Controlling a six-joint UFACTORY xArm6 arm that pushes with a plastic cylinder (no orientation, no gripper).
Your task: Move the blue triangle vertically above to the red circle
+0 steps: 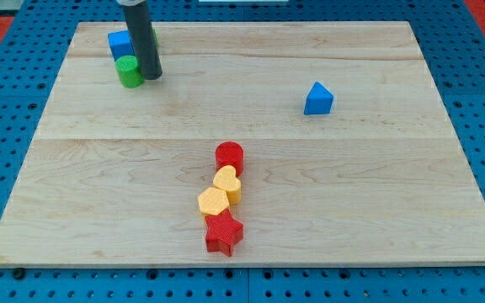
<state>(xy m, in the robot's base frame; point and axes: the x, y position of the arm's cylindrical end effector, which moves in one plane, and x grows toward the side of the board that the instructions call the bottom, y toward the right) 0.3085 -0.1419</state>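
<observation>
The blue triangle [318, 99] sits on the wooden board at the view's right of centre, in the upper half. The red circle [230, 156] stands near the board's middle, below and to the left of the triangle. My tip [151, 76] rests on the board at the view's upper left, far from both, right beside a green cylinder [129, 71].
A blue cube [120, 44] sits just above the green cylinder, with another green piece partly hidden behind the rod. Below the red circle run a yellow heart [227, 183], a yellow hexagon [214, 203] and a red star [223, 233]. The wooden board [394, 194] lies on a blue pegboard.
</observation>
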